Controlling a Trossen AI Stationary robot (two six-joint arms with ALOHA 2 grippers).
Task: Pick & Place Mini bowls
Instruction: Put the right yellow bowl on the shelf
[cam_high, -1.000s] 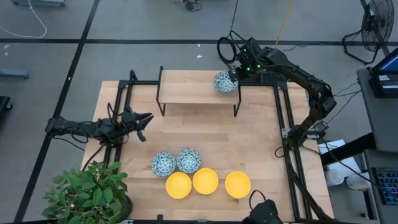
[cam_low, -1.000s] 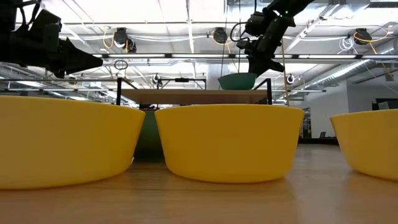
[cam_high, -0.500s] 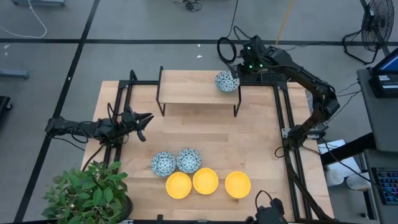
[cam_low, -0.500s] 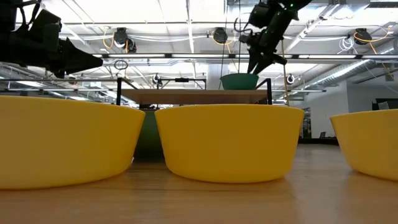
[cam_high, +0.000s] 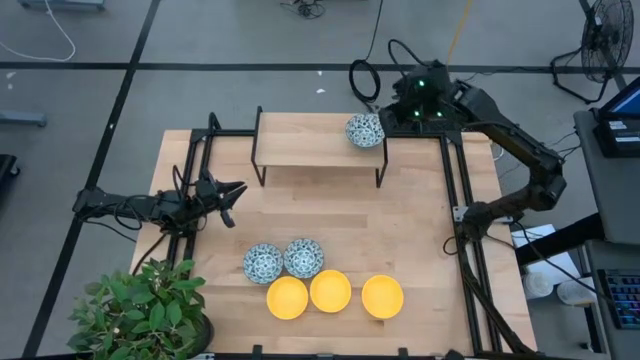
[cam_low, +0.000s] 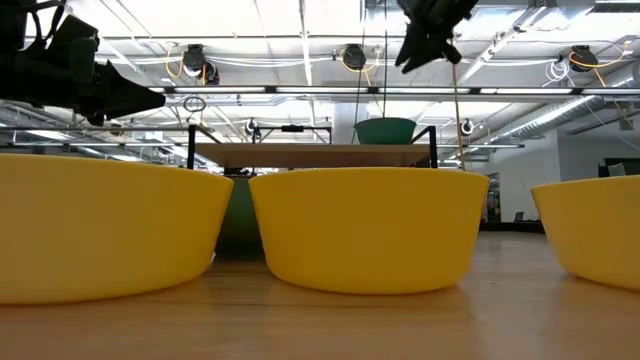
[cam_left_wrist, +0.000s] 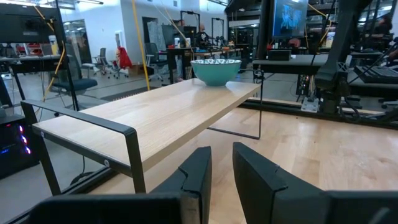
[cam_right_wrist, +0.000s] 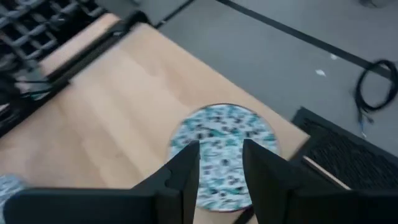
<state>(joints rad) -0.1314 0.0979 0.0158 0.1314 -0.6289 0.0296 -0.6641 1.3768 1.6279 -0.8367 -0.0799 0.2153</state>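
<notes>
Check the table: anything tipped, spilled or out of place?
Nothing stands out. One patterned mini bowl sits upright on the raised shelf, right hand lifted clear of it. Two patterned bowls and three yellow bowls sit upright near the front edge.

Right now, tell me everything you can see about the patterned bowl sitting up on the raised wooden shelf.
The patterned bowl is small and round, white inside with a dense blue-green speckled pattern; from the side its outer wall looks plain teal. It stands upright, mouth up, and looks empty, near the right end of the raised wooden shelf at the far side of the table. Only the shelf touches it. The right gripper hangs above it, clear of its rim, fingers apart.
</notes>
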